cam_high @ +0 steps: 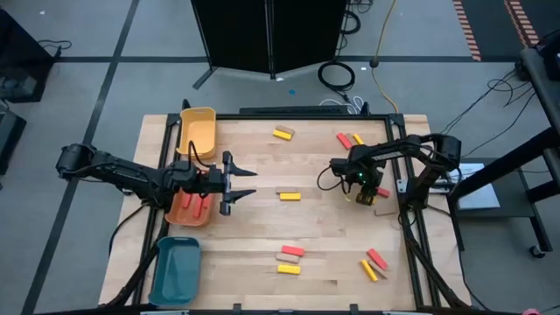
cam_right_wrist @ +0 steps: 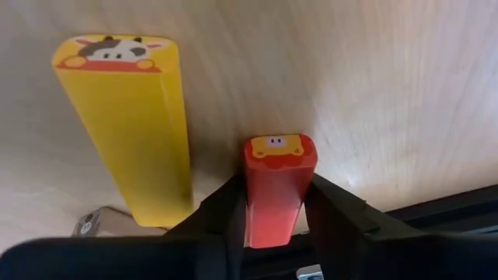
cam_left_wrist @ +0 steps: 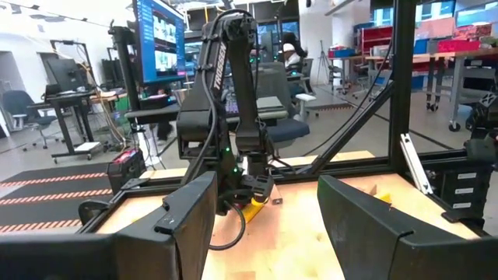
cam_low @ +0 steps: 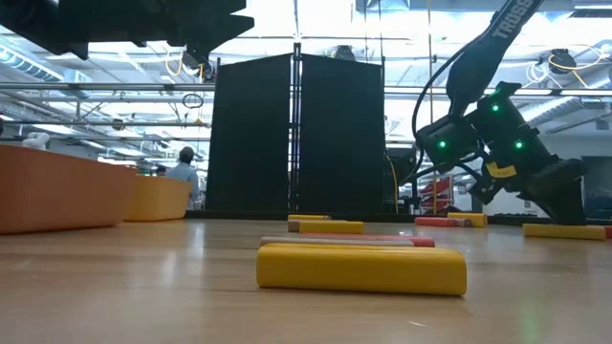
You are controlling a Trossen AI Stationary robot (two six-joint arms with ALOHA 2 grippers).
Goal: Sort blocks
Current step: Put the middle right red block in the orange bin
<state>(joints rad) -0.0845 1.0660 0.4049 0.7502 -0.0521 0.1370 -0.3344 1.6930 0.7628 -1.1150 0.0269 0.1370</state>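
My right gripper (cam_high: pixel 368 190) points steeply down at the table's right side, shut on a red block (cam_right_wrist: pixel 276 175) that lies flat on the wood. A longer yellow block (cam_right_wrist: pixel 132 124) lies right beside the red one. More red, yellow and tan blocks are scattered about: near the far edge (cam_high: pixel 283 133), at the far right (cam_high: pixel 349 140), in the middle (cam_high: pixel 290 196), and near the front (cam_high: pixel 290 260) (cam_high: pixel 374 262). My left gripper (cam_high: pixel 250 182) hangs open and level above the table's left side, next to the orange tray (cam_high: pixel 175 215), touching nothing. My right gripper pinches the red block by its two long sides (cam_right_wrist: pixel 261 204), near one end, one finger on each side. The fingers come from above, slanting down, and run along the block. The block lies flat on the table, its other end (cam_right_wrist: pixel 274 146) sticking out beyond the fingertips.
An orange tray holding red blocks, a yellow tray (cam_high: pixel 198 131) and a teal tray (cam_high: pixel 175 269) line the table's left side. A dark frame (cam_high: pixel 411 210) edges the table on the right. Bare wood lies between the block groups in the middle.
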